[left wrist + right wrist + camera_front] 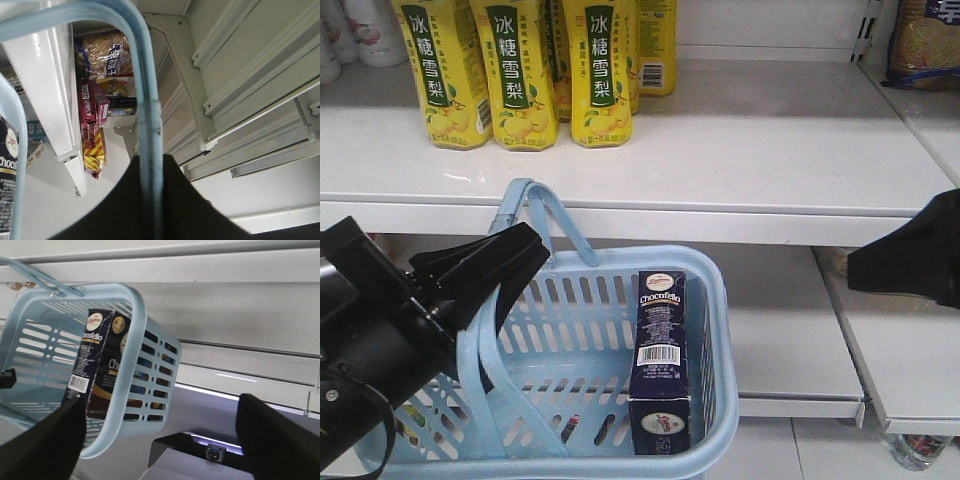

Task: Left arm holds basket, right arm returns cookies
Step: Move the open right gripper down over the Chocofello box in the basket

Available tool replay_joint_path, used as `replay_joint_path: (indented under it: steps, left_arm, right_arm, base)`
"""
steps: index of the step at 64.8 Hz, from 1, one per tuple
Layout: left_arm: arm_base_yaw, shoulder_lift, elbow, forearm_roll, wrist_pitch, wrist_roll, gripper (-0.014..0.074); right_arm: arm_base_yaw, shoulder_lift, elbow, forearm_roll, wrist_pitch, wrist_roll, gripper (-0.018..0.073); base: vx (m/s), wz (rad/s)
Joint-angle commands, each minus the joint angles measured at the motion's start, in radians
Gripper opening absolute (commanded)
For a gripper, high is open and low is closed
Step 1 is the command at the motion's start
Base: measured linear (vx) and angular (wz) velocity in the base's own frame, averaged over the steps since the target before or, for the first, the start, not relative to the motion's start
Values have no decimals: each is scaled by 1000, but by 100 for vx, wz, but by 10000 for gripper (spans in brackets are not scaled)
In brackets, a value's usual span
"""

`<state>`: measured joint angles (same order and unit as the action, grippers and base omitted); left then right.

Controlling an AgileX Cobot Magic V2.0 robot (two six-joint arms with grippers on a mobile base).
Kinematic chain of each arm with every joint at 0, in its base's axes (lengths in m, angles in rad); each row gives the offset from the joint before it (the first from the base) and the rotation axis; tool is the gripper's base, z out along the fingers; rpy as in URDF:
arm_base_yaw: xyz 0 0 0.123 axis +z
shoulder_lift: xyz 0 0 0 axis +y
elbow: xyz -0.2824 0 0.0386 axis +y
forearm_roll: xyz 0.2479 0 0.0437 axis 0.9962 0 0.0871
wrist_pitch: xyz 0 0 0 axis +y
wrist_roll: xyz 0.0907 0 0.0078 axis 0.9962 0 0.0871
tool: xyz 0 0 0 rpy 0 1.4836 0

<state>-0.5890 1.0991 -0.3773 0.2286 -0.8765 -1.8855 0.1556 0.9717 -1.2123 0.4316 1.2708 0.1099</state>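
L claw clenched on basket handle, hanging it steady; R claw, spread & empty beside basket, free to take Chocofello box inside.

Black left arm at 8 o'clock in the front view, angled toward 2 o'clock, left gripper clamped on the basket handle, right gripper at 3 o'clock, fingers spread wide.
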Motion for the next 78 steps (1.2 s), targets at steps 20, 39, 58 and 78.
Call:
replay_joint_path:
  steps: [20,39,58,78]
  left_arm:
    - [12,-18,-34,-97,-99,33,0]
    - [12,-18,-34,-97,-99,33,0]
    - [12,-18,-34,-97,-99,33,0]
    - [12,-18,-34,-97,-99,33,0]
  right_arm:
    - [323,173,-149,2,-24,117,574]
    - [488,337,-261,-97,-33,193,574]
    - [561,436,-325,-216,-40,337,573]
    - [620,470,-325,-342,-68,487,569]
  base:
    - [0,0]
    - [0,0]
    - [0,0]
    - [0,0]
